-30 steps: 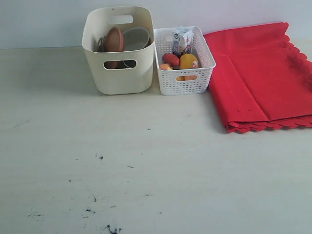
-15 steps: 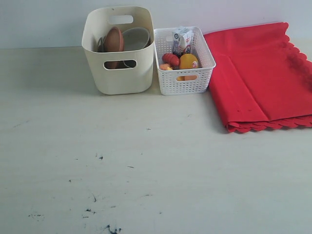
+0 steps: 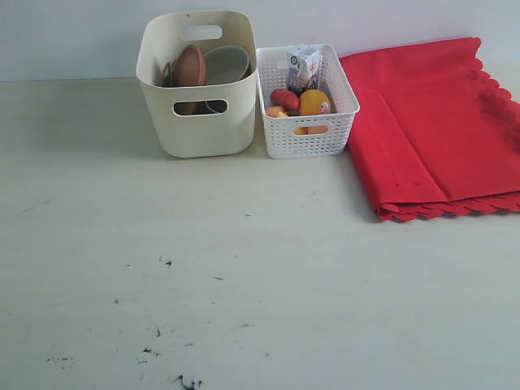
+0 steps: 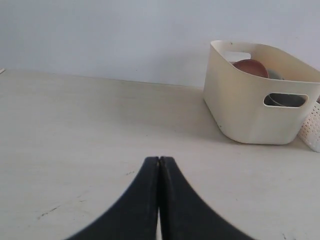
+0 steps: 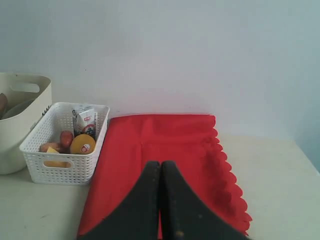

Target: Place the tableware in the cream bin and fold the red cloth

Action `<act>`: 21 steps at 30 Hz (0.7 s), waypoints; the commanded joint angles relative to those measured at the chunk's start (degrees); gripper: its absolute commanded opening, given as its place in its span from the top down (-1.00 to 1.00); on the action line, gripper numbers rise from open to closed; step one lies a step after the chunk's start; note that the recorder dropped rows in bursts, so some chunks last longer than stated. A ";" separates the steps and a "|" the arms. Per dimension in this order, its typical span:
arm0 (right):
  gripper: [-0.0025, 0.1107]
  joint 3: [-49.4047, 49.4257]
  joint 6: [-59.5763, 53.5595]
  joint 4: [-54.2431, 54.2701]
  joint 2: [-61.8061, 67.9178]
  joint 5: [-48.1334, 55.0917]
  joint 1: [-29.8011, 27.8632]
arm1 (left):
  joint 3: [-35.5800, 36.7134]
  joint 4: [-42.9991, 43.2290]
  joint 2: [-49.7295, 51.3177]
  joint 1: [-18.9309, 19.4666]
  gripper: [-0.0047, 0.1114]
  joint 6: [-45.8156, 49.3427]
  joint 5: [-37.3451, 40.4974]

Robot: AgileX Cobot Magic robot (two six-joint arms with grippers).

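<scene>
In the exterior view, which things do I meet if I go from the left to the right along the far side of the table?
cream bin → white lattice basket → red cloth

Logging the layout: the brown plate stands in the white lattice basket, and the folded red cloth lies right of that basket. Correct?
No. The exterior view shows the brown plate standing in the cream bin, not the white lattice basket. The folded red cloth does lie right of that basket.
</scene>
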 commanded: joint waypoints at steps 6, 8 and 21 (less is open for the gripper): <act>0.96 0.05 -0.27 -0.04 -0.17 -0.19 0.07 | 0.15 -0.50 -0.36 0.23 0.90 1.09 2.12; 0.96 0.05 -0.27 -0.04 -0.17 -0.19 0.07 | 0.15 -0.50 -0.36 0.23 0.90 1.09 3.19; 0.96 0.05 -0.27 -0.04 -0.17 -0.19 0.07 | 0.15 -0.50 -0.36 0.23 0.90 1.09 3.29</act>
